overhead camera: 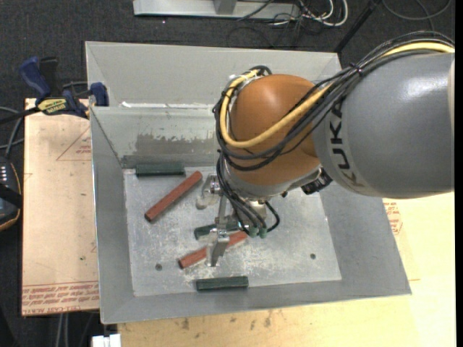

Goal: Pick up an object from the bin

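the end effector is down on a red-brown bar lying near the front wall of the bin, likely lined up across it for a grip; whether it is apart or clamped, i cannot tell.

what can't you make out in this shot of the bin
Camera view:
1. The right and back part of the bin floor is hidden under the arm's orange cover. Anything lying there cannot be seen.
2. The middle of the reddish-brown bar near the front is covered by the gripper, so whether it is held cannot be told.
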{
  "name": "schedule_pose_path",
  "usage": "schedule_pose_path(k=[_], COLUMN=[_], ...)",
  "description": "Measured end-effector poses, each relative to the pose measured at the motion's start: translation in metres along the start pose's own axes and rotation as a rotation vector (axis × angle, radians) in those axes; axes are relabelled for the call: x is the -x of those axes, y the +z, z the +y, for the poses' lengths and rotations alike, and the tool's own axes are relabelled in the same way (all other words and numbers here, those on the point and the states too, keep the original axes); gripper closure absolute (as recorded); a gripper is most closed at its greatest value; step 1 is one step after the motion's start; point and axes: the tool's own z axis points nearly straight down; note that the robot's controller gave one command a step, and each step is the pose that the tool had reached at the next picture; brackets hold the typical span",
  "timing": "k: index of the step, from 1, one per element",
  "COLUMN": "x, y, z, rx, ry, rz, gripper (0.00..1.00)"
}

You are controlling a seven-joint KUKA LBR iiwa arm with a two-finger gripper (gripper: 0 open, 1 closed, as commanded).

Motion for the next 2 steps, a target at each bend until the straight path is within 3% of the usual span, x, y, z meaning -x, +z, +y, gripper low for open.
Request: schedule_pose_path(k=[1,2], x=[0.002,0.016], y=[-0.004,0.044], z=[-0.001,-0.021], rx=[0.001,0.001], ry=[0.004,-0.112], rz=[-0.008,-0.012], gripper=[0.00,0.00])
